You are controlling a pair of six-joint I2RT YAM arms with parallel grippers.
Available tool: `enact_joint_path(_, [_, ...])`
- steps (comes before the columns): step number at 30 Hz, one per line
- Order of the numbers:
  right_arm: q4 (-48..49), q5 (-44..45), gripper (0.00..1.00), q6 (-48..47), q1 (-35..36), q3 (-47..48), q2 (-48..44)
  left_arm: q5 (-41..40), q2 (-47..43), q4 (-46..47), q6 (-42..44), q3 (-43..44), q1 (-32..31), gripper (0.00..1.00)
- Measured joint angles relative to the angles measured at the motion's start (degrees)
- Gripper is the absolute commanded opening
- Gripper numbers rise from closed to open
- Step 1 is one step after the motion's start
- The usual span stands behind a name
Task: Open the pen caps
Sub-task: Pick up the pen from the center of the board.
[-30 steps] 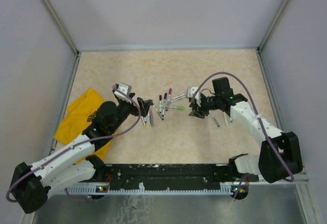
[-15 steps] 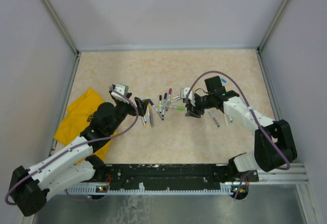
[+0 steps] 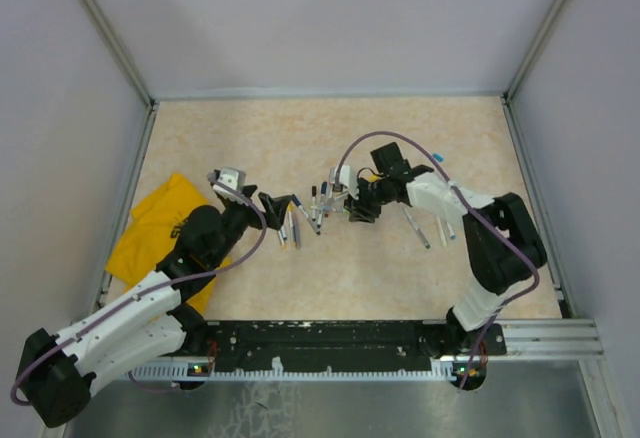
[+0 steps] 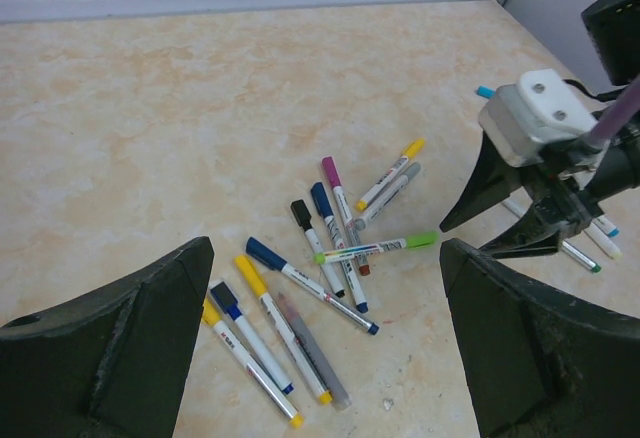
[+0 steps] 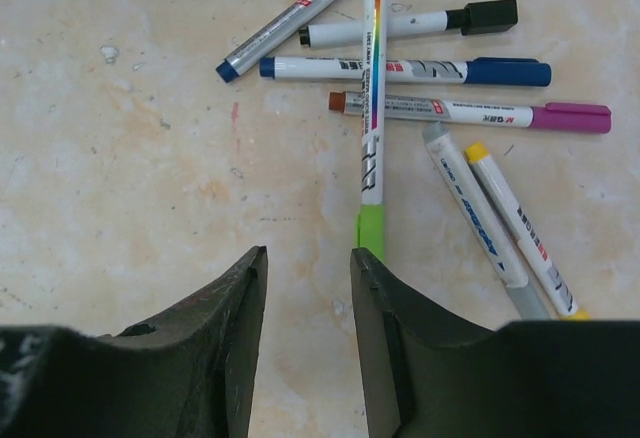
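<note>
Right gripper [image 5: 308, 258], jaws apart, beside green pen [image 5: 371, 108] — left gripper [image 4: 325, 245] gaping.

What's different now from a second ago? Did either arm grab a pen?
The right gripper swung left, up to the pile of pens. Its jaws stand apart at the green pen's end, gripping nothing. The left gripper drew back slightly, open. The pens and yellow cloth have not moved.
</note>
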Motion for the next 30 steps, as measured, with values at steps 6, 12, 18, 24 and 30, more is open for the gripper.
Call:
enact_joint_path(6, [0.63, 4.66, 0.38, 2.14, 3.39, 4.83, 7.67, -0.02, -0.85, 0.83, -1.09, -1.62, 0.33, 0.99])
enact_joint_path(12, [1.22, 11.06, 0.36, 4.33, 5.73, 8.70, 12.50, -0.09, -2.40, 0.85, -1.90, -2.95, 0.39, 0.99])
enact_joint_path(18, [1.64, 14.25, 0.35, 5.57, 5.99, 9.22, 13.84, -0.11, -2.43, 0.94, -2.14, -2.95, 0.61, 0.99])
enact_joint_path(24, [1.77, 15.02, 0.32, 5.86, 6.95, 9.64, 14.62, -0.11, -2.43, 1.11, -2.38, -2.97, 0.63, 0.99])
enact_joint_path(30, [1.75, 15.41, 0.24, 7.30, 7.54, 11.32, 15.87, -0.09, -2.43, 1.27, -2.47, -2.97, 0.63, 0.99])
